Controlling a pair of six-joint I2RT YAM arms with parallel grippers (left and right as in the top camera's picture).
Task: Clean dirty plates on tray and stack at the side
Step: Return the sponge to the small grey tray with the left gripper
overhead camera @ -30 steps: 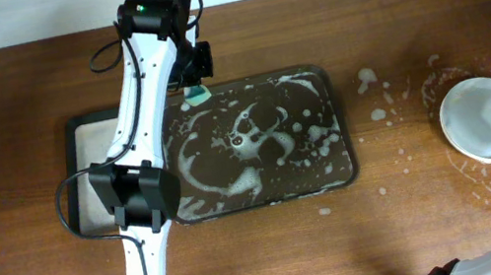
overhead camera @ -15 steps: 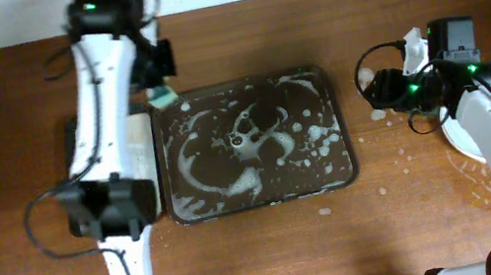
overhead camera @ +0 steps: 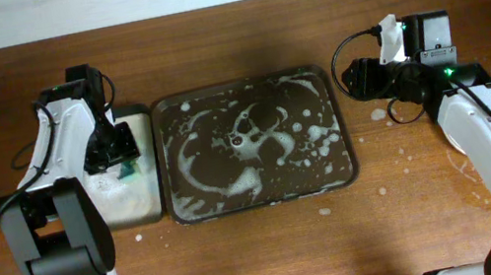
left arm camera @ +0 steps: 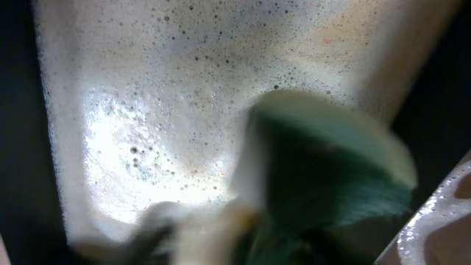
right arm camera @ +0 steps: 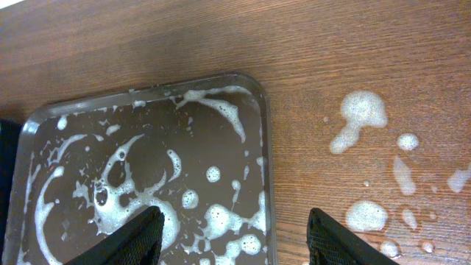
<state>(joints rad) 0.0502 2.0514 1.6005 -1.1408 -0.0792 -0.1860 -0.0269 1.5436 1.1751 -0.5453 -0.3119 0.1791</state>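
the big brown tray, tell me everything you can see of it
The tray is a dark brown rectangle with rounded corners and a raised rim, wet. White suds swirl and dot its floor; no plate lies on it. It lies flat on the wooden table, close beside a smaller pale-lined tray on its left. The right hand hangs open above its right edge.

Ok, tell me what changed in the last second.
The left gripper carried the sponge from the tray's far-left corner leftward, over the small tray. The right gripper, open, swung from the table's right edge in to the tray's right rim. Tray and suds unchanged.
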